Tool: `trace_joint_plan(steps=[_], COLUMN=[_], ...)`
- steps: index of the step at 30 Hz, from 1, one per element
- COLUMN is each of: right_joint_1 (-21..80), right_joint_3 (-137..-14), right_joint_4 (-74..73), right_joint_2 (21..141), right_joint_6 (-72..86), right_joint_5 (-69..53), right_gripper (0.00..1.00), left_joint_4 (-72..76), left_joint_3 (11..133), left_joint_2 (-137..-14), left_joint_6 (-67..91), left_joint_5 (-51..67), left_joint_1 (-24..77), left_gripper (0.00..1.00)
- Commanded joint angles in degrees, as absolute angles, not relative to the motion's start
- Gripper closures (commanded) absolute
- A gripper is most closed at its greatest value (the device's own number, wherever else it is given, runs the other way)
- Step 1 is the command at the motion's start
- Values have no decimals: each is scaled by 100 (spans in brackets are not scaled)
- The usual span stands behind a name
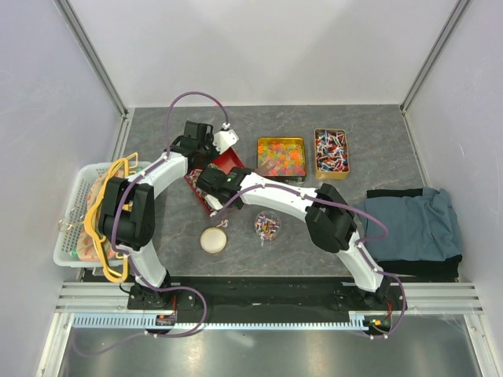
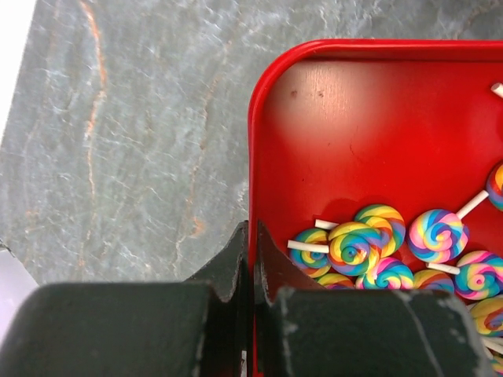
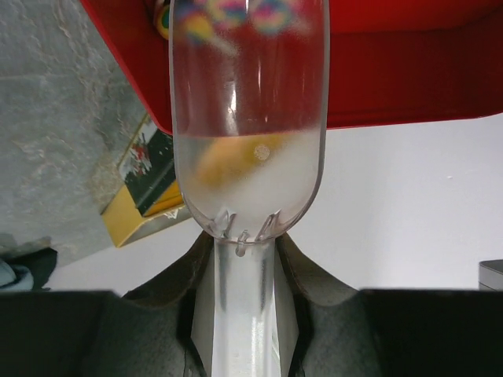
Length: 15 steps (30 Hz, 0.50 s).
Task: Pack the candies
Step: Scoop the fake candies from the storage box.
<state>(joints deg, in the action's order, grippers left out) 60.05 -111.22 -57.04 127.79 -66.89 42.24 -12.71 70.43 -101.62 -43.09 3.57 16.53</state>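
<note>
An open red tin holds rainbow swirl lollipops. My left gripper is shut on the tin's left wall; in the top view it is at the tin's far left. My right gripper is shut on the handle of a clear plastic scoop, whose bowl reaches over the red tin; in the top view it sits over the tin's near side. Tiny wrapped candies fill a small clear jar and a gold tin.
A second gold tin holds orange and yellow sweets. A round lid lies near the left arm. A white basket stands at the left edge. A folded blue cloth lies at the right.
</note>
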Motion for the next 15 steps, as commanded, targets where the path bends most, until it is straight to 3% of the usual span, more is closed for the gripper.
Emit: trace_joint_plan(steps=[1,6,10,15], right_joint_1=[6029,6056,6073,6135], right_joint_3=[-10846,-10266,-10686,-10670], right_joint_4=[-5662,-4932,-5738,-5661], right_joint_2=[12964,12762,12691,12770], right_joint_6=[-6416,-6819,-6812,-6680], right_joint_5=[3498,3516,2903,3120], right_gripper=[100,100,100,100], left_joint_4=[-923,-897,-791,-852], left_joint_3=[7128,7066,7005,7101], left_joint_2=[-9949,-9879,-9896,-9984], left_joint_6=[-4008,-3938,-3955,-3911], left_joint_5=[756,844,844,791], left_joint_1=[1705,1705,1705,1723], left_gripper=[98,98,98,98])
